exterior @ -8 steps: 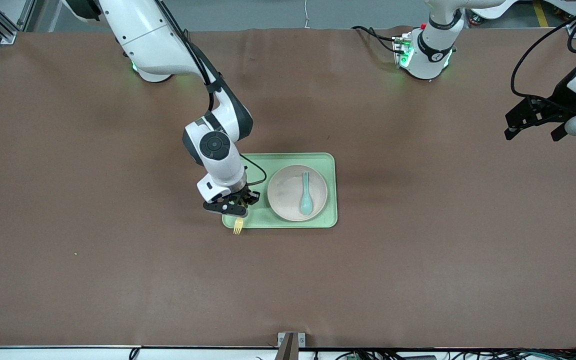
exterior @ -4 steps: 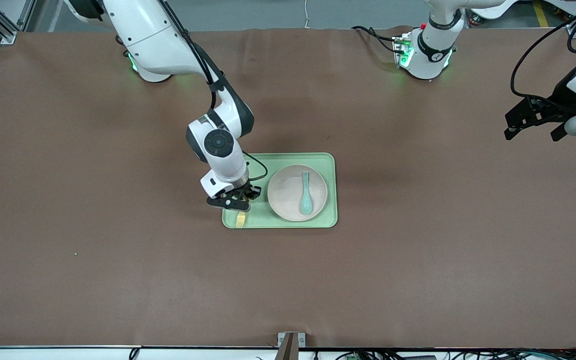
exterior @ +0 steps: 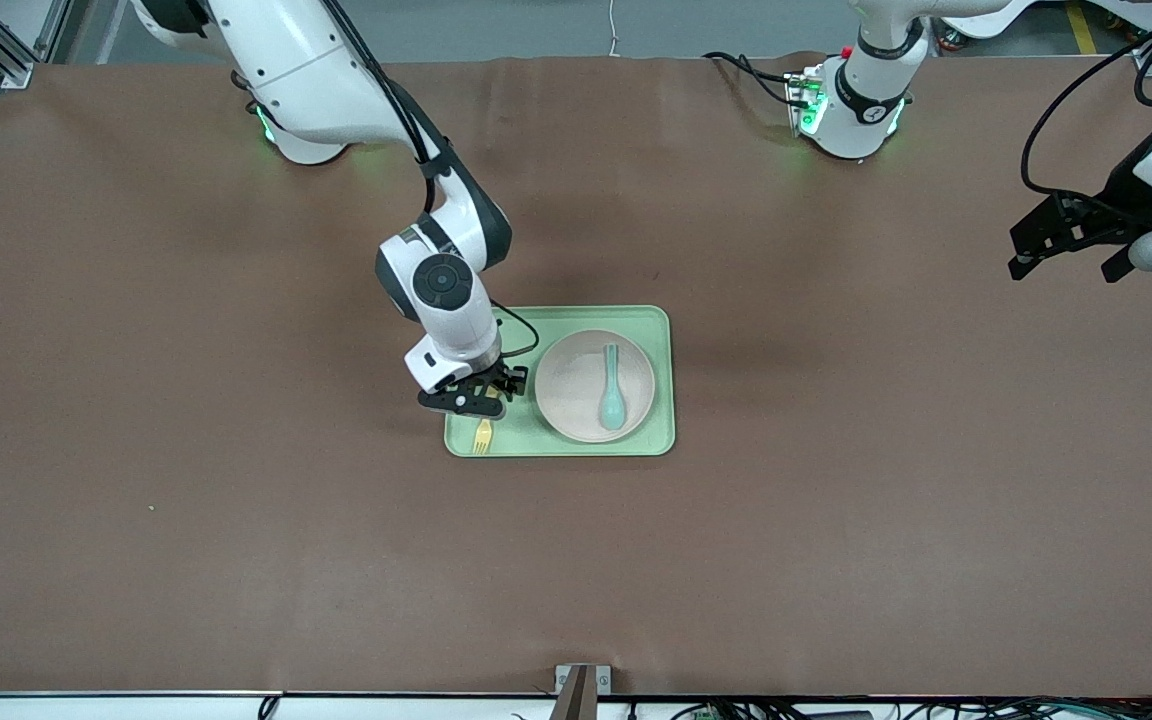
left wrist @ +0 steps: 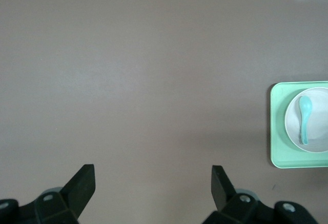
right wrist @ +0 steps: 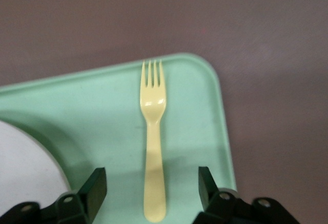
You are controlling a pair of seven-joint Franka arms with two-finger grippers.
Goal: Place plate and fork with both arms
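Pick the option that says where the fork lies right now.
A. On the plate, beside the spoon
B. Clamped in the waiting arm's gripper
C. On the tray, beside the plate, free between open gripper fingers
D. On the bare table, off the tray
C: the fork lies flat on the tray beside the plate, and the right gripper over it stands open, touching nothing.

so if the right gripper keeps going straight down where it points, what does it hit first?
Probably the small pale yellow plastic fork, lying flat on the rectangular light green tray between the right gripper's open fingers. Its handle sits in that line; depth is hard to judge.
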